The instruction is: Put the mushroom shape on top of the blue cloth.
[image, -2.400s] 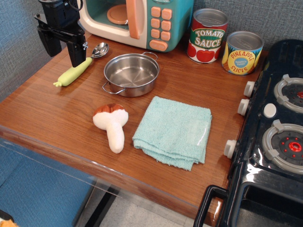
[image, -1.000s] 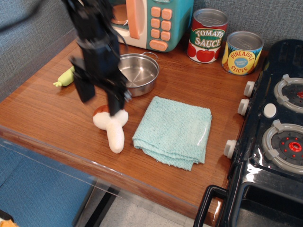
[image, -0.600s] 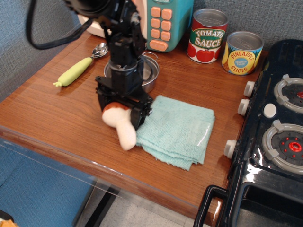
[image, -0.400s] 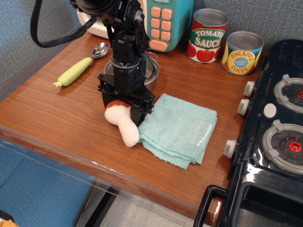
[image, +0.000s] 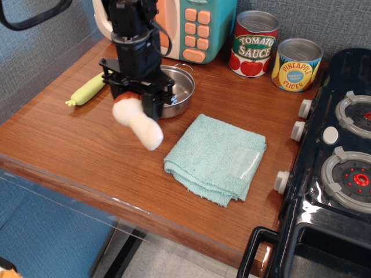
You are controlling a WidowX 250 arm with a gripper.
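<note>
My gripper [image: 134, 99] is shut on the cap of the mushroom shape [image: 138, 121] and holds it in the air above the table, left of the blue cloth. The mushroom's white stem hangs down and to the right; a bit of its brown cap shows between the fingers. The blue cloth [image: 217, 157], a folded light teal towel, lies flat on the wooden table to the right of the mushroom, apart from it.
A steel pan [image: 174, 90] sits just behind the gripper. A green-handled spoon [image: 88, 89] lies at the left. A toy microwave [image: 185, 26] and two cans [image: 254, 43] stand at the back. A black toy stove [image: 336, 162] fills the right side.
The gripper came down from the back left, closed on the mushroom's cap, nudged the cloth rightward, then lifted the mushroom up and to the left, off the table.
</note>
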